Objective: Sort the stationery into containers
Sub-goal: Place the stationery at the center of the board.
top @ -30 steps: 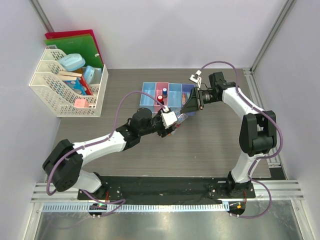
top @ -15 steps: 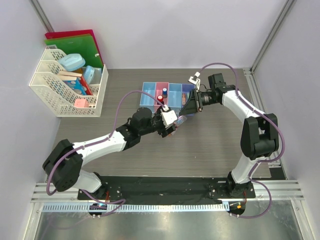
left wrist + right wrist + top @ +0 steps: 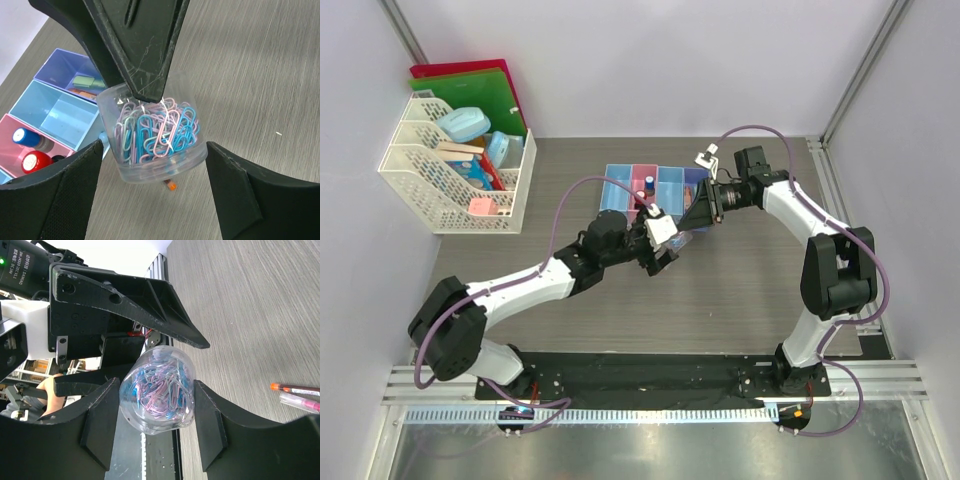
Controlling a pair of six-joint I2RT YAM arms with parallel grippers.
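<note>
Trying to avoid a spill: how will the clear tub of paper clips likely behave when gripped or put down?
The clear tub looks like rigid, smooth plastic, so it probably resists squeezing yet may slip in the right gripper. Being round, it would likely roll if laid sideways. Packed with paper clips, it is probably heavy for its size.

We get bright, even light from overhead, so shadows on the table are soft and faint. In the left wrist view the clear tub of paper clips is sharp, with small glints; the right wrist view blows out white at its top-left corner
</note>
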